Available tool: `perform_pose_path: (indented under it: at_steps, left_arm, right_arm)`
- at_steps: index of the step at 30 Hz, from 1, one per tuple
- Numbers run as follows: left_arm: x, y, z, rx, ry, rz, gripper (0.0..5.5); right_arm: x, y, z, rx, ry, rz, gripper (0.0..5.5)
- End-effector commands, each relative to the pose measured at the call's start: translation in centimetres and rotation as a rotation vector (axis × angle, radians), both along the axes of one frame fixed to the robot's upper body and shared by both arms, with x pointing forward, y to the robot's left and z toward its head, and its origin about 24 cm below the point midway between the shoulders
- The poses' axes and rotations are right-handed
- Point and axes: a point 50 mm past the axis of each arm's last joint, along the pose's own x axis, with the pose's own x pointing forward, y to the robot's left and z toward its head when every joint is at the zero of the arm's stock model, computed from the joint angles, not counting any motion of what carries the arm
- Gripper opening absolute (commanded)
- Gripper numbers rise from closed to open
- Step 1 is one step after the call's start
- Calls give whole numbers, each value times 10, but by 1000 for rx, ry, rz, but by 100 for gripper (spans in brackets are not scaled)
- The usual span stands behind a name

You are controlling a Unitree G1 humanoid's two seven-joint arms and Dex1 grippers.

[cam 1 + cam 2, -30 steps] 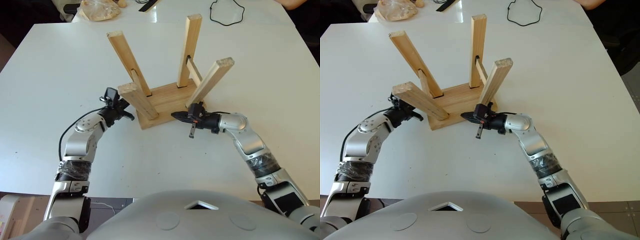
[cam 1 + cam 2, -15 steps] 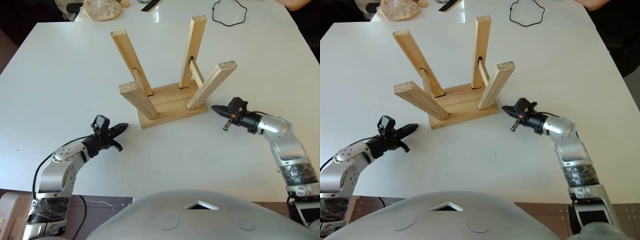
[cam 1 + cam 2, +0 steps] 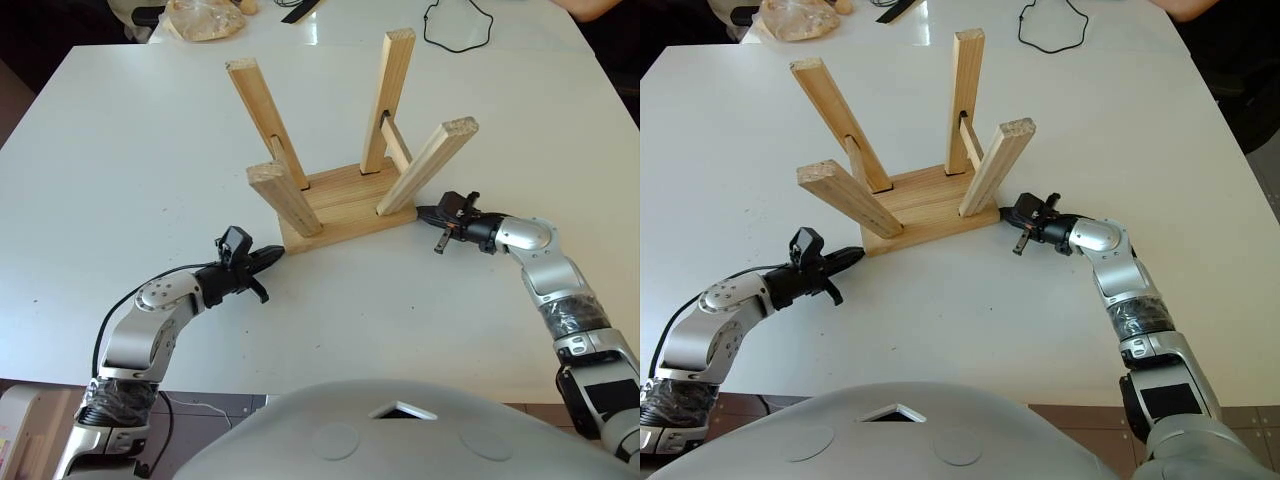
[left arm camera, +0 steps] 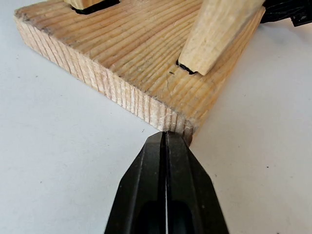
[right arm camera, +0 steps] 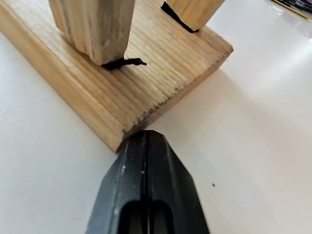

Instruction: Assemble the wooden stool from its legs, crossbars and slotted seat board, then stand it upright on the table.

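The wooden stool stands upside down on the white table (image 3: 120,150). Its seat board (image 3: 345,205) lies flat, and the legs (image 3: 265,125) splay upward with a crossbar (image 3: 395,145) between the two right ones. My left gripper (image 3: 268,254) is shut with nothing in it. Its tip (image 4: 165,136) sits right at the board's near left corner (image 4: 183,127). My right gripper (image 3: 425,212) is also shut and empty, with its tip (image 5: 146,134) at the board's near right corner (image 5: 119,139). In both wrist views a leg foot (image 5: 95,29) sits in its dark slot.
At the table's far edge lie a crumpled bag (image 3: 205,18), a dark flat object (image 3: 298,10) and a looped black cable (image 3: 455,25). Bare white tabletop spreads to the left, right and front of the stool.
Both grippers drew back from the stool, the left one toward the near left and the right one to the right. They have now come in again, to the seat board's two near corners.
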Motion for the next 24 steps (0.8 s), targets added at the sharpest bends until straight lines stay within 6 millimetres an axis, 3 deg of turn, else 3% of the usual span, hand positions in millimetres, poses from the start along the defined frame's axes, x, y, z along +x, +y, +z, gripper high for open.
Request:
perform_pose_path:
  at_steps: [1,7,12,14,20,24]
  left_arm:
    - [-13,0,-18,45,102,6,3]
    - [-15,-8,-12,-7,73,-37,3]
    - [-22,-16,8,-106,39,-108,3]
    - [-18,-18,23,-160,-9,-120,3]
    - [5,-24,93,-349,-235,-136,3]
    - [5,-26,102,-360,-232,-149,3]
  right_arm:
    - [-17,12,-5,40,93,111,0]
    - [-40,4,1,41,156,162,0]
    - [-64,0,12,72,219,209,0]
    - [-70,3,23,118,226,233,0]
    - [-58,13,77,339,113,201,0]
    - [-57,16,88,364,93,209,0]
